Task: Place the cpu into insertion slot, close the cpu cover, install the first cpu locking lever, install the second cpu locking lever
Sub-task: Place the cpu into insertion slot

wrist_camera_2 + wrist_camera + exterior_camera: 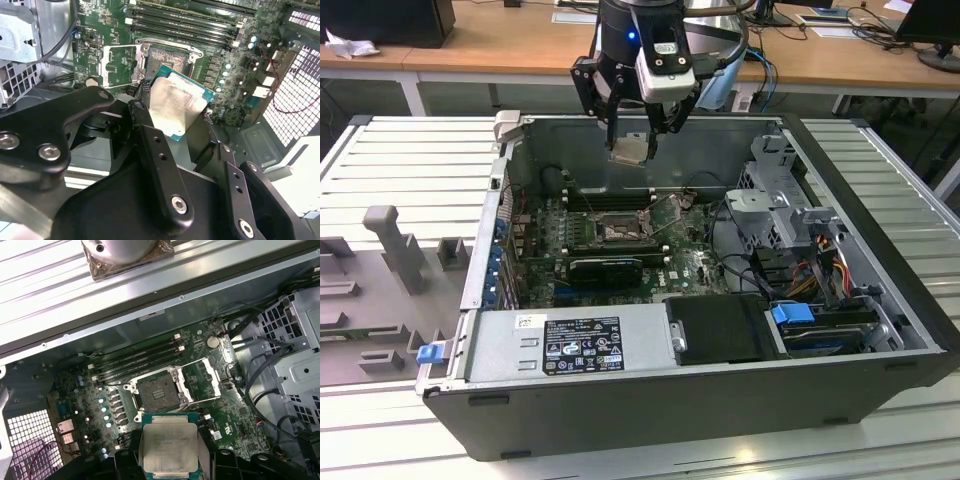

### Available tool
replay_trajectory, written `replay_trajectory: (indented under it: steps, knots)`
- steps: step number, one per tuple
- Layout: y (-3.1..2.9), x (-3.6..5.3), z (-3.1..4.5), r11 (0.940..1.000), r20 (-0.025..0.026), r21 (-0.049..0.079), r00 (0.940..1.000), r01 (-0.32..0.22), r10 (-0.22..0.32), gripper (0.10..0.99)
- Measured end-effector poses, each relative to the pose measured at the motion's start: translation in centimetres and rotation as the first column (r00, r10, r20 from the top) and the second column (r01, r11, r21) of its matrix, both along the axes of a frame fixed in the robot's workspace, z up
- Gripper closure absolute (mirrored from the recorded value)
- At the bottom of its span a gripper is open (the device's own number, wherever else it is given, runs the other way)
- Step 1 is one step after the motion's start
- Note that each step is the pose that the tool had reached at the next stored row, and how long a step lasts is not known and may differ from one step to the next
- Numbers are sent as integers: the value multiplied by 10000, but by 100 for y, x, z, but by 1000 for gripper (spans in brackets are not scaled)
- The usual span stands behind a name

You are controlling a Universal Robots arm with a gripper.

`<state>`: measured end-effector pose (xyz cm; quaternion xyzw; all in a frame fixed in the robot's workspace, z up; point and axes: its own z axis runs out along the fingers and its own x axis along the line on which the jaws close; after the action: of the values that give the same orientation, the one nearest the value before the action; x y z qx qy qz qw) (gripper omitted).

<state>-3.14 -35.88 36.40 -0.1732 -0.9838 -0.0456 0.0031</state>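
Now: jaws clamped on cpu (pixel 630 150) (pixel 175 105) (pixel 168 450), chip edges pinched between them. Cpu hangs well above slot (pixel 618 231) (pixel 167 57) (pixel 160 392), not touching. Slot bare, uncovered. Cover (pixel 120 62) (pixel 202 377) swung open, lying just beside slot. Slot sits between memory sockets (pixel 140 357) and black card (pixel 605 268). Around slot: green board (pixel 220 410), open case (pixel 670 400), ribbed worktop (pixel 380 150).

The surface (pixel 400 150) is a bench of pale grey ribbed metal slats, reaching out to both sides of the exterior view. An open computer case (pixel 700 400) lies on its side across the middle of it, black shell with the side panel off and the inside facing up. On the exterior view's left, just beside the case, grey fixture blocks (pixel 395 245) stand on the slats, one of them a tall upright post.
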Motion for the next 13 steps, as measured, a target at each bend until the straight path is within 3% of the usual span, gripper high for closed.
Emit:
replay_trajectory:
  steps: [13]
  knots:
    - [0,0,-1,9990,0,1,9990,436,-436,557]
